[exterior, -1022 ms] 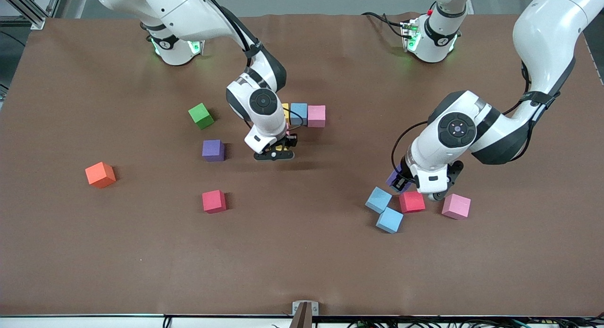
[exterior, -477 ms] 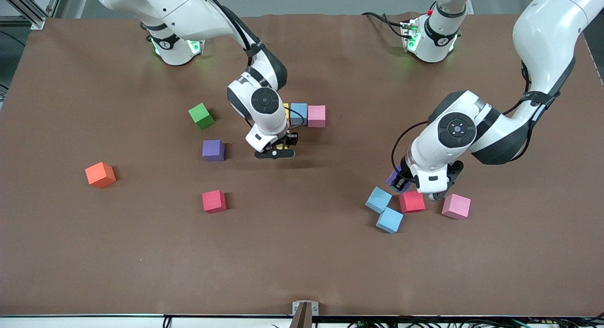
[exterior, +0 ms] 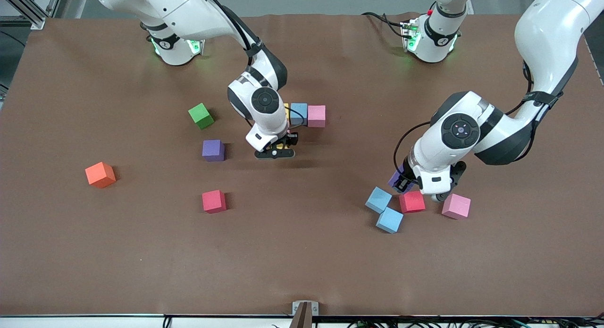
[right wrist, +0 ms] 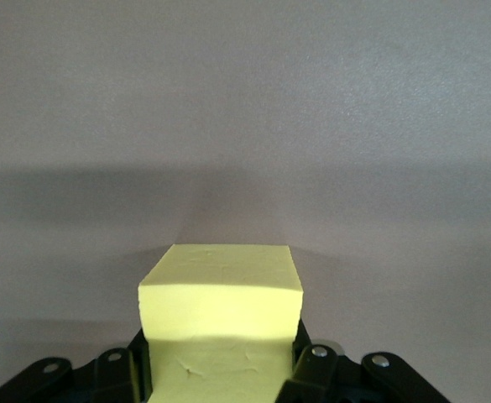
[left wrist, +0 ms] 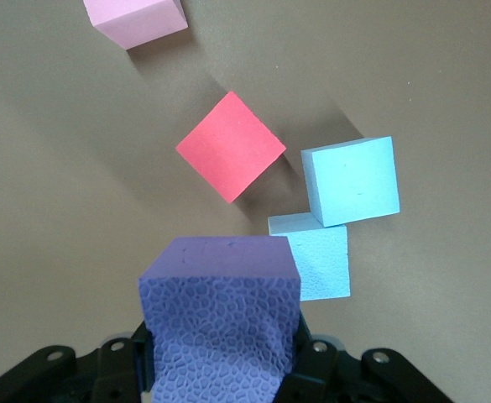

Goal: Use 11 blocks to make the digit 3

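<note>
your right gripper [exterior: 278, 151] is clamping a yellow block [right wrist: 220, 290] just below the started row [exterior: 307, 115]; your left gripper [exterior: 405, 185] is gripping a purple block [left wrist: 220, 315] above the spare cluster [exterior: 395, 207], ready for building.

You'll see a green foam cube [exterior: 201, 115] on the brown table [exterior: 94, 252], and an orange foam cube [exterior: 100, 174] nearer its right-arm edge.

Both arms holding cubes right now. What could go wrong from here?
1. The right gripper carries a yellow cube close to the started row; a careless placement may knock it out of line.
2. The left gripper holds a purple cube over a red cube and two light blue cubes; it may bump them.
</note>
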### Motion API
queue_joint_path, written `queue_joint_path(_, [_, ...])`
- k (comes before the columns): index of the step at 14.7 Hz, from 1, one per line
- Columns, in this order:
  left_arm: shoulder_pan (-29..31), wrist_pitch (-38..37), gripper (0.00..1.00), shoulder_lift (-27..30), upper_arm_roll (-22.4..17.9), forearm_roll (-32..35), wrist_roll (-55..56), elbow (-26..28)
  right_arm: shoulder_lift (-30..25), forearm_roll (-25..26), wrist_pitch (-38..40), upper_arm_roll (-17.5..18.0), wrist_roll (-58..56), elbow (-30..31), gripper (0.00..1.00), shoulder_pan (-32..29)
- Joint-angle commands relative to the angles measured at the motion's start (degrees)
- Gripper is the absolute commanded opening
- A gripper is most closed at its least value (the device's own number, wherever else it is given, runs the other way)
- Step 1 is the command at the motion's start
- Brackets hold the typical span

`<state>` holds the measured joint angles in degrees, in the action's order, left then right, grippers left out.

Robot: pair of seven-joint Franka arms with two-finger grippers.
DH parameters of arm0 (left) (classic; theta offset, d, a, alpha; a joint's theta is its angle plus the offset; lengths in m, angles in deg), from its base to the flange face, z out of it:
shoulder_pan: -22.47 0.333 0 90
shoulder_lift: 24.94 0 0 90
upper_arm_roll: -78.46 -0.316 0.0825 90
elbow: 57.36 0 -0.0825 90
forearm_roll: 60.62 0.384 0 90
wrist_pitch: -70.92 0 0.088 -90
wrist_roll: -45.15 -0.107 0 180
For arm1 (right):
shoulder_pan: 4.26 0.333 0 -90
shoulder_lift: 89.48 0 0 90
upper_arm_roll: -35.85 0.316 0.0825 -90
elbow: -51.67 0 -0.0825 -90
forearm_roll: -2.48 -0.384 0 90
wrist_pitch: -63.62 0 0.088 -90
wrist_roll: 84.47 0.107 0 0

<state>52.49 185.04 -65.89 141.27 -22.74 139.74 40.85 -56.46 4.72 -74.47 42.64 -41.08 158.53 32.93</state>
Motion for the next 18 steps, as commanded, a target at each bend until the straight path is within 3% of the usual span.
queue_joint_path(1, [-0.4, -1.5, 0.54, 0.2, 0.2, -1.1, 0.4, -1.3, -2.2, 0.4, -0.5, -0.5, 1.6, 2.3, 0.01, 1.0])
queue_joint_path(18, [-0.6, -1.5, 0.54, 0.4, 0.3, -1.2, 0.5, -1.4, -2.2, 0.5, -0.2, -0.5, 0.7, 2.3, 0.01, 1.0])
